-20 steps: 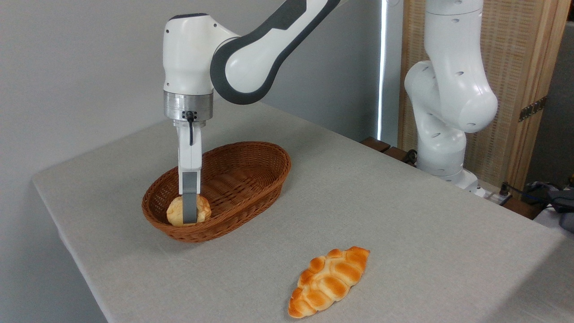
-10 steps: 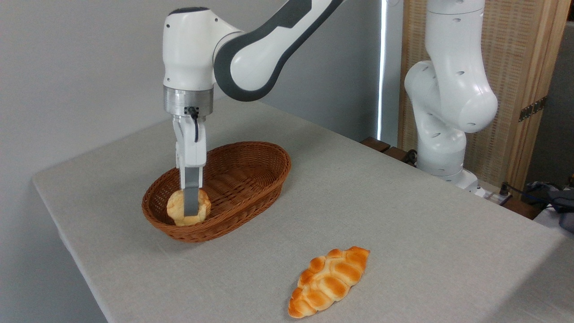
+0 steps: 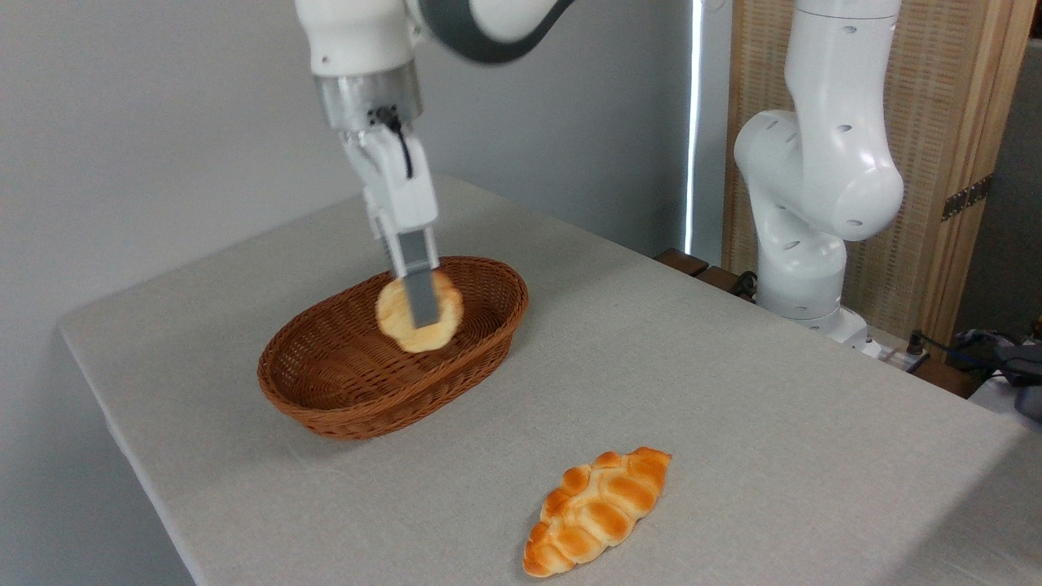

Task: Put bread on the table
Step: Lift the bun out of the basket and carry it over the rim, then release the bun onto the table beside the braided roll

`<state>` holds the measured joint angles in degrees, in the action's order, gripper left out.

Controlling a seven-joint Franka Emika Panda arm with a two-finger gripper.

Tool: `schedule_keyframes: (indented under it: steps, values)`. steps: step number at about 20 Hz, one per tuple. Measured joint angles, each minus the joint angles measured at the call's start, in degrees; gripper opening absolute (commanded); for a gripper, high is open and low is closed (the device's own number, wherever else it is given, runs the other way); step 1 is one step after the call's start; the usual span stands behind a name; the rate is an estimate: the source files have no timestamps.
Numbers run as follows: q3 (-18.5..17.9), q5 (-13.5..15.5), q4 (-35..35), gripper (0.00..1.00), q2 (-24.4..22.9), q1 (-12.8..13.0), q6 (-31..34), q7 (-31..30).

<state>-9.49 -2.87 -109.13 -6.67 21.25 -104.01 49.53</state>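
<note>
The bread (image 3: 392, 319), a small round pale-golden bun, hangs in the air above the brown wicker basket (image 3: 342, 391), clear of its floor. My gripper (image 3: 422, 313) is shut on the bread, its grey front finger crossing the bun's middle and tilted slightly to the right. The table (image 3: 733, 423) with its light grey-beige top spreads below and to the right.
An orange-brown braided loaf (image 3: 598, 511) lies on the table near the front. The arm's white base (image 3: 814, 220) stands at the table's right rear edge. A wooden screen and cables sit behind it.
The gripper has risen and swung right with the bread, lifting it from the basket's left end to above the basket's middle.
</note>
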Motion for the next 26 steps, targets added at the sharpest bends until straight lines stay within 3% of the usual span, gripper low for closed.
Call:
schedule_keyframes:
  steps: [2,5,7,16,26]
  values:
    - [-3.5,0.0,3.4,0.46,-0.7,-0.1,5.9,6.1]
    - [-6.4,0.0,5.4,0.52,-1.7,-0.2,8.6,8.9]
    - [-6.6,0.0,5.5,0.68,-2.1,-0.1,8.7,9.0]
    - [-7.5,0.0,5.5,1.00,-2.2,-0.1,8.7,9.0]
    - [-8.6,0.0,5.5,1.00,-2.3,0.0,8.7,12.3]
